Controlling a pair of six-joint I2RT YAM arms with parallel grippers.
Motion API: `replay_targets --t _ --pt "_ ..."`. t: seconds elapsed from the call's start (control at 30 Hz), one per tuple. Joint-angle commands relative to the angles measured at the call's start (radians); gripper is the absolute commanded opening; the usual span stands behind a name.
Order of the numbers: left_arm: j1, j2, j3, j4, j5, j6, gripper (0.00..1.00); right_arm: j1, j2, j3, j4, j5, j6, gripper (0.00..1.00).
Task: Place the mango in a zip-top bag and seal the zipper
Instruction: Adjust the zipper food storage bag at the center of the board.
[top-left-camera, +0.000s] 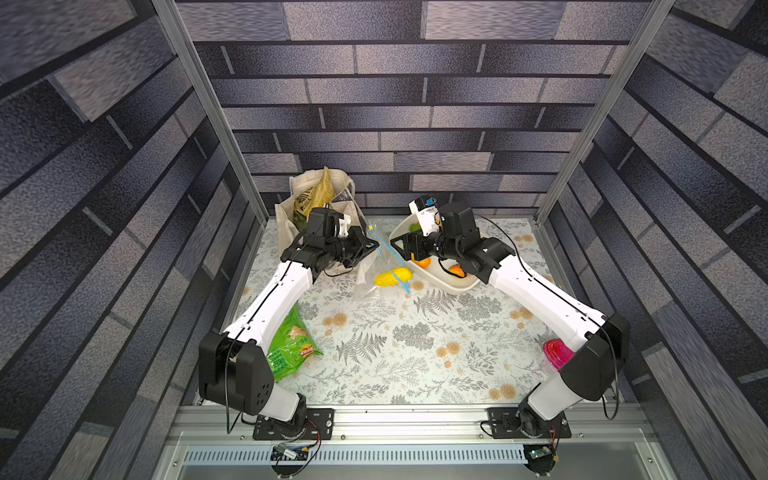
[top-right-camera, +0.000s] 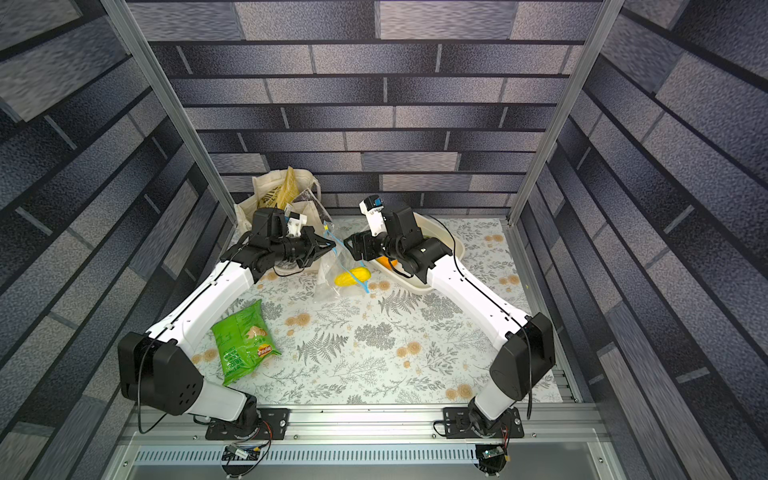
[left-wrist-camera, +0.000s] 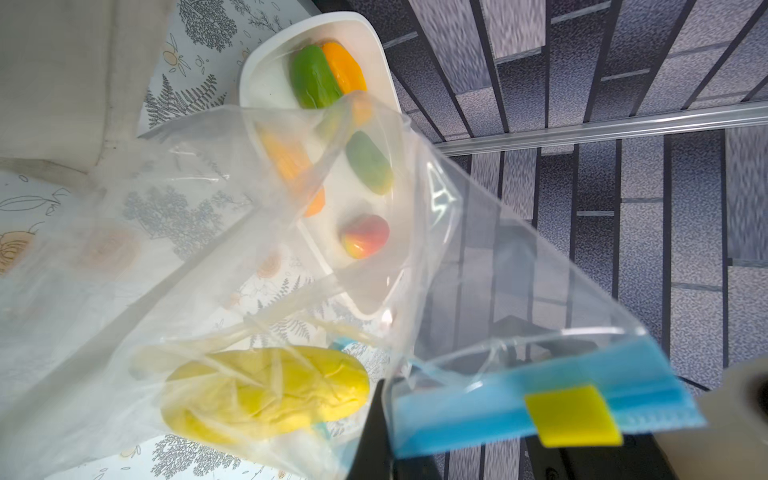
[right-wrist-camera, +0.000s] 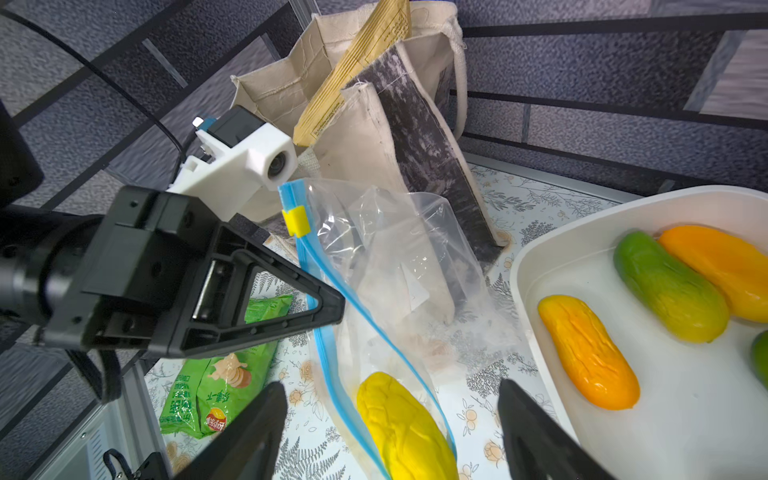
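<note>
Crisp packet (top-right-camera: 243, 345): green, flat on the floral table (top-left-camera: 395, 353) beside the left arm; apart from the work.
Mango (right-wrist-camera: 403, 428): yellow, lying on the table inside the bag's mouth, between the two parted halves of the strip; whether it is fully past them cannot be told.
Zip-top bag (right-wrist-camera: 399, 266): clear and crinkled, one corner lifted, the rest slumped on the table, so the mouth gapes toward the right arm.
Zipper (left-wrist-camera: 498, 403): blue strip, unsealed; yellow slider (right-wrist-camera: 296, 221) sits at the lifted end, likely the start point for sealing.
Left gripper (right-wrist-camera: 334, 305): pinched closed on the zipper strip just below the slider, holding the mouth up and open.
Right gripper (right-wrist-camera: 390, 386): jaws spread wide above the mango, gripping nothing.
Tub (right-wrist-camera: 582, 208): white, holding spare orange and green mangoes, just beside the bag.
Tote (right-wrist-camera: 357, 137): beige canvas, upright against the back wall.
</note>
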Motion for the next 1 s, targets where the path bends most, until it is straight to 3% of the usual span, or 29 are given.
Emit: replay_targets --t 0.0,0.13,0.27,0.33,0.43,0.6,0.8,0.97 --pt "0.010 -0.018 0.004 0.050 0.021 -0.030 0.00 -0.012 -0.036 -0.067 -0.042 0.053 0.035 0.85" --pt "0.016 -0.016 0.033 0.040 0.025 -0.025 0.00 -0.018 -0.036 -0.155 -0.010 -0.076 0.051 0.82" --pt "0.018 -0.018 0.044 0.051 0.034 -0.046 0.00 -0.085 -0.053 -0.261 0.099 -0.199 0.135 0.65" --pt "0.016 -0.020 0.048 0.060 0.029 -0.054 0.00 -0.113 -0.053 -0.312 0.165 -0.245 0.178 0.64" --pt "0.014 -0.018 0.067 0.060 0.024 -0.061 0.00 -0.117 -0.016 -0.316 0.220 -0.337 0.210 0.64" --pt "0.013 -0.025 0.079 0.058 0.005 -0.071 0.00 -0.117 0.035 -0.310 0.272 -0.390 0.235 0.48" --pt "0.011 -0.018 0.069 0.073 0.011 -0.081 0.00 -0.117 0.082 -0.327 0.454 -0.495 0.309 0.57" --pt "0.014 -0.030 0.057 0.065 -0.006 -0.070 0.00 -0.117 0.109 -0.220 0.243 -0.379 0.226 0.18"
